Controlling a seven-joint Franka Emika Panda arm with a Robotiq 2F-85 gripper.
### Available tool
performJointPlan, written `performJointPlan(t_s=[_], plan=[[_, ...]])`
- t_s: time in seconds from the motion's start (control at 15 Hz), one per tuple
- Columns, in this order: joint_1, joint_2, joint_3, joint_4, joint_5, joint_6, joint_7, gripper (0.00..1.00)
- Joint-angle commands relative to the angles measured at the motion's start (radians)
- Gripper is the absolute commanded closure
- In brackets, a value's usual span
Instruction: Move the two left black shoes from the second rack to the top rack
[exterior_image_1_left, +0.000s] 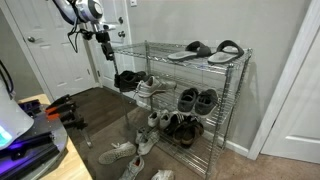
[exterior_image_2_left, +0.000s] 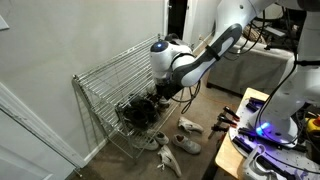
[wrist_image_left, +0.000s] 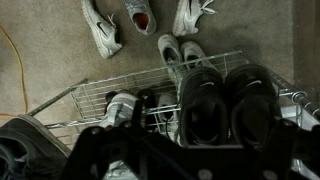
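Observation:
The two black lace-up shoes (wrist_image_left: 228, 104) sit side by side on the second rack (wrist_image_left: 100, 95), openings up; they are at its end in both exterior views (exterior_image_1_left: 125, 80) (exterior_image_2_left: 136, 110). The top rack (exterior_image_1_left: 170, 60) holds a pair of black-and-grey slides (exterior_image_1_left: 212, 50). My gripper (exterior_image_1_left: 105, 46) hangs at the front long side of the shelving unit, near top-rack height, above the black shoes. In the wrist view its dark fingers (wrist_image_left: 197, 130) spread wide across the bottom edge, open and empty, in front of the shoes. In both exterior views the gripper can be seen.
White sneakers (exterior_image_1_left: 150, 90) and dark shoes (exterior_image_1_left: 197, 99) share the second rack. More shoes fill the lower tier (exterior_image_1_left: 178, 125). Several loose sneakers lie on the floor (exterior_image_1_left: 120, 152) (wrist_image_left: 105, 25). A white door (exterior_image_1_left: 60, 50) stands behind the arm. A desk with equipment (exterior_image_2_left: 265, 130) is nearby.

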Motion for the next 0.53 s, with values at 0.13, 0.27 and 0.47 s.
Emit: performJointPlan(t_s=[0.13,0.27,0.47], plan=[[0.056,0.014,-0.051,0.017,0.05,0.004,-0.064,0.0],[0.057,0.015,-0.052,0.019,0.05,0.004,-0.065,0.0],[0.104,0.024,-0.092,-0.024,0.0,0.11,-0.002,0.0]])
